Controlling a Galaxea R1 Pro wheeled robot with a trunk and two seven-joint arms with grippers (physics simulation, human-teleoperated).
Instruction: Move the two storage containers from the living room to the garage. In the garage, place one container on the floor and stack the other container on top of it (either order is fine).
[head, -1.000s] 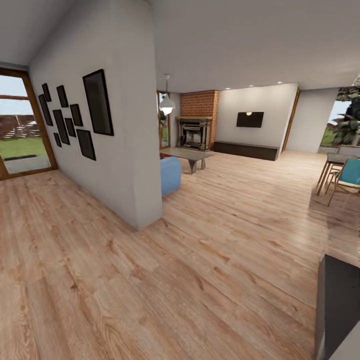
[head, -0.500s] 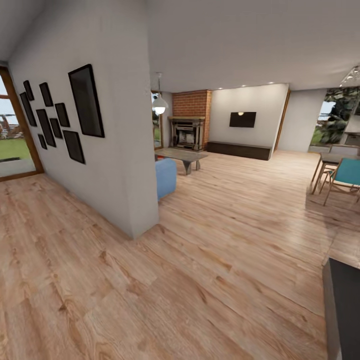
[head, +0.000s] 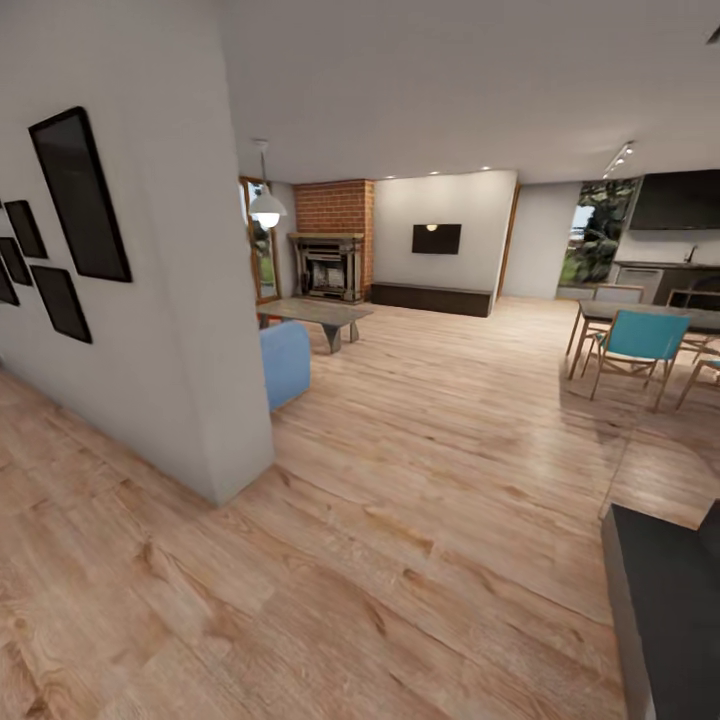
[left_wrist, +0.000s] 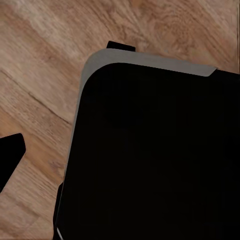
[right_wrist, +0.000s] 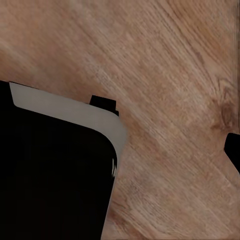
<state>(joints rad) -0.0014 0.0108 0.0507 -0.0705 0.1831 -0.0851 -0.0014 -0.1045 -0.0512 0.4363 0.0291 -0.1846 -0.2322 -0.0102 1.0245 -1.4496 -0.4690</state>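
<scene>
From the head, the living room's plank floor (head: 420, 480) runs past a white wall (head: 190, 330) to a blue sofa (head: 285, 362), coffee table (head: 315, 312) and brick fireplace (head: 330, 262); both wrist cameras look down on wood and dark robot body (left_wrist: 150, 155); whether the grippers are open, I cannot tell.

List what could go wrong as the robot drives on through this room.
1. The wall corner stands close on the robot's left; cutting the turn tight could clip it.
2. The blue sofa and coffee table sit beyond that corner, the sofa partly hidden until the robot rounds it.
3. The chairs and dining table narrow the wood floor on the right; swinging wide could catch a chair leg.
</scene>
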